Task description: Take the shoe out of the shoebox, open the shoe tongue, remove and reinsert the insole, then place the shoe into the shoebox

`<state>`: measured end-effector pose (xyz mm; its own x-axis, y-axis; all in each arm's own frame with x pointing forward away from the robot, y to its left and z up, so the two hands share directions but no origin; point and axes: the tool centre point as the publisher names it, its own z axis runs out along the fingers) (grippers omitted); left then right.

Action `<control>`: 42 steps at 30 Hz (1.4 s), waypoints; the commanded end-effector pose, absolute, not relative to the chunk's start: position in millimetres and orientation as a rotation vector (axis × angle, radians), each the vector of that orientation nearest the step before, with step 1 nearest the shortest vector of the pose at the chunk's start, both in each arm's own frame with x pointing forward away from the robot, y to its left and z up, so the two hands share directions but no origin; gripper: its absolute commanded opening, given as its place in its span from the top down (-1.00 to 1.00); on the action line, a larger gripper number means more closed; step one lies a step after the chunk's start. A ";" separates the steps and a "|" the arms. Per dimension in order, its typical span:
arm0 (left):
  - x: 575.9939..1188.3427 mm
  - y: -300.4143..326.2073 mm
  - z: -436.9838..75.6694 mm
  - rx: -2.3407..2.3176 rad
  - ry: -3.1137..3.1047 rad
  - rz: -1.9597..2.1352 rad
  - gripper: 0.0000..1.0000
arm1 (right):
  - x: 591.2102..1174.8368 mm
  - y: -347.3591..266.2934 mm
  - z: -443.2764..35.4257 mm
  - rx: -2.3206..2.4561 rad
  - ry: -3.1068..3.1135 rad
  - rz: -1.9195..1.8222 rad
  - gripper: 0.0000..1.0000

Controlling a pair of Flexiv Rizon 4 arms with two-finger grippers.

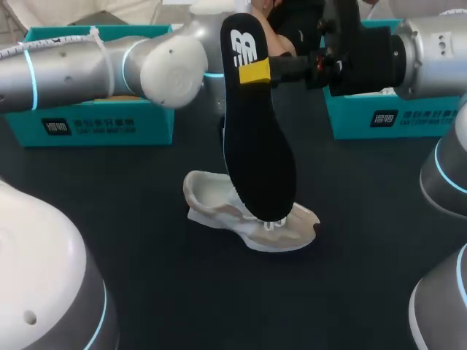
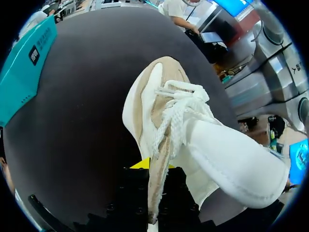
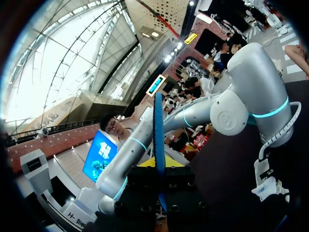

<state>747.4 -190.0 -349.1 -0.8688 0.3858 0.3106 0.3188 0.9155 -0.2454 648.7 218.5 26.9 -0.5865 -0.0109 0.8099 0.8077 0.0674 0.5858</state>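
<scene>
Insole (image 1: 257, 138) hangs closest to you: black, upright, its lower end over the shoe (image 1: 219, 208). You cannot tell whether that end touches the shoe. Your right gripper (image 3: 159, 163) is clamped on the insole's upper end, a yellow tip pressed to each face.

Below it, the shoe lies on the dark table (image 1: 146, 255), outside both boxes. Your left gripper (image 2: 153, 166) is closed on the shoe's collar edge, with the side wall pinched between the fingers. The white tongue (image 2: 231, 159) stands lifted clear of the opening, with the laces (image 2: 186, 104) loose beyond it.

Behind the shoe and well apart from it stand two teal boxes, the left shoebox (image 1: 95, 124) and the right shoebox (image 1: 387, 117).

Progress, as judged:
- Done: shoe out of the box, tongue open, insole removed.
- Left: insole reinsertion, then the shoe's return to a shoebox.
- Estimate: roughly mid-task.
</scene>
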 end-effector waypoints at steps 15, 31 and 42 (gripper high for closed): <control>745.4 -181.9 -304.5 -1.552 -1.662 0.019 1.00 | 648.8 220.7 26.8 -0.804 -1.694 -1.590 1.00; 745.4 -181.9 -304.5 -1.552 -1.662 0.019 1.00 | 648.8 220.7 26.8 -0.804 -1.694 -1.590 1.00; 758.2 -178.2 -308.9 -1.576 -1.829 -0.081 1.00 | 648.8 220.7 26.8 -0.804 -1.694 -1.590 1.00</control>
<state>758.7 -177.5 -314.6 0.0083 0.8411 0.5409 0.8768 0.2539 -0.4084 648.8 218.4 26.9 -0.5865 -0.0111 0.8099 0.8076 0.0674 0.5858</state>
